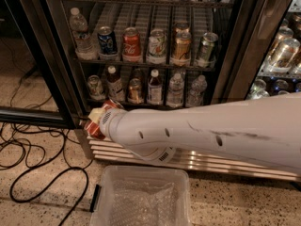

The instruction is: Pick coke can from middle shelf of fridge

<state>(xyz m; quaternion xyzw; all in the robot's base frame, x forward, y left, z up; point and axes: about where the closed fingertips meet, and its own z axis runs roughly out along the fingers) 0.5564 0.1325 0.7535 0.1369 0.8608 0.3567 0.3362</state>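
Camera view: coke can (131,44) unpicked, upright on the middle shelf (160,66) of the fridge (61,79).
Gripper (97,122) sits low at the fridge's bottom-left corner, well below that shelf. Whether it is wide, narrow or holding something I cannot tell, though red shows at its tip. Can: smooth red aluminium cylinder, silver rim, between a blue can (107,40) and a pale can (156,43). Shelf: thin grey wire grid. Base panel (211,163): ribbed shiny steel. Arm (211,131): smooth white shell.
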